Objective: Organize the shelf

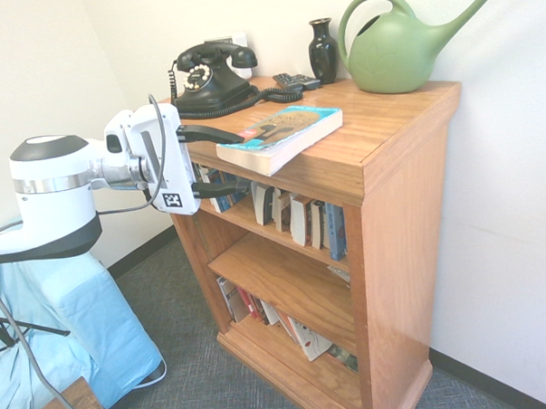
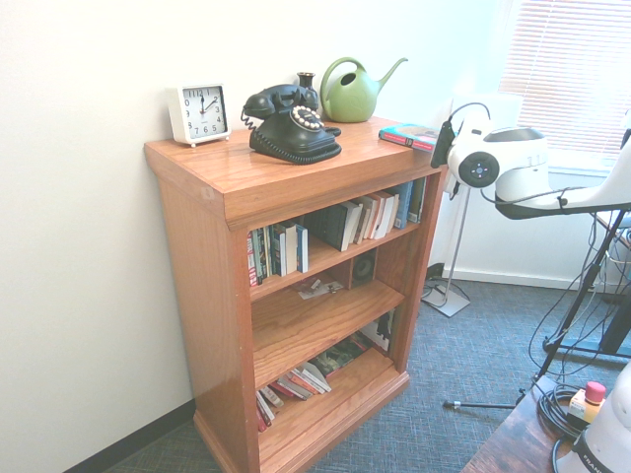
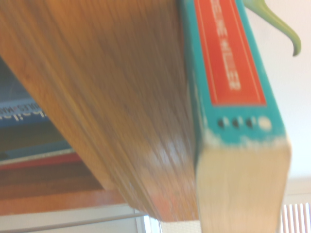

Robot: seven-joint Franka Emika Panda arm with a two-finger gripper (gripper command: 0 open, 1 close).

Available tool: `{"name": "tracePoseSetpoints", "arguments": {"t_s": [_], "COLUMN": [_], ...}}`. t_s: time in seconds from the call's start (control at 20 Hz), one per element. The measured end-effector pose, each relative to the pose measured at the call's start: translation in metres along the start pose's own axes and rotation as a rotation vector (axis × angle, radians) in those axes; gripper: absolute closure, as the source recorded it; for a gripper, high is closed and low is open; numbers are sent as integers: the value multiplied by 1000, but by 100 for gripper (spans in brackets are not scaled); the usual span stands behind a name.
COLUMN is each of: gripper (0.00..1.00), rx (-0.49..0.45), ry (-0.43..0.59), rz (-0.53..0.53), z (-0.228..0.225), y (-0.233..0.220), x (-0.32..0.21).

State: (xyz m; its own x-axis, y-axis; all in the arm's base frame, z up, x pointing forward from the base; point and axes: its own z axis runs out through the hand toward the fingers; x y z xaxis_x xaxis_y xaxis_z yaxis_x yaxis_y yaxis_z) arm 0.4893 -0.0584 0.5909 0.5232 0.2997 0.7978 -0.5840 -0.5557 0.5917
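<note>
- Three open tiers make up the shelf (image 1: 396, 226), an orange-brown wooden bookcase with a thick overhanging top board, standing against a white wall; in the second exterior view it fills the middle of the room's corner, beside a window with blinds.
- One gripper (image 1: 230, 161) reaches in level from the white arm; its two dark fingers (image 1: 208, 133) stand wide apart, one above the top board's edge and one below it, with nothing held between them.
- The upper finger ends just beside the near corner of a paperback (image 1: 281, 136) with a turquoise cover; whether they touch cannot be told.
- The paperback lies flat on the top board, tilted across it, one corner jutting past the front edge; the wrist view shows its turquoise spine with a red label (image 3: 228, 53) and cream page edges, close beside the blurred wooden edge.
- Behind it sits a black rotary telephone (image 1: 211, 79) with its coiled cord; further back stand a small dark vase (image 1: 322, 50) and a green watering can (image 1: 402, 43); a dark remote-like item (image 1: 295, 80) lies by the vase.
- A white square clock (image 2: 198, 113) stands at the far end of the top board, seen only in the second exterior view.
- The top tier holds upright and leaning books (image 1: 301, 217); the middle tier is mostly bare, with a small item on it (image 2: 320, 289); the bottom tier holds books fallen over at a slant (image 1: 259, 309).
</note>
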Motion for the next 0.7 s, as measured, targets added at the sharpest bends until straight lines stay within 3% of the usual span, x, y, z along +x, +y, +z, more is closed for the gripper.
{"name": "tracePoseSetpoints", "arguments": {"t_s": [0.4,0.45,0.7], "gripper": [0,100,100], "rx": [8,7,7], "ry": [6,7,1], "rz": [13,15,16], "z": [21,24,29], "y": [-24,-26,-30], "x": [23,25,28]}}
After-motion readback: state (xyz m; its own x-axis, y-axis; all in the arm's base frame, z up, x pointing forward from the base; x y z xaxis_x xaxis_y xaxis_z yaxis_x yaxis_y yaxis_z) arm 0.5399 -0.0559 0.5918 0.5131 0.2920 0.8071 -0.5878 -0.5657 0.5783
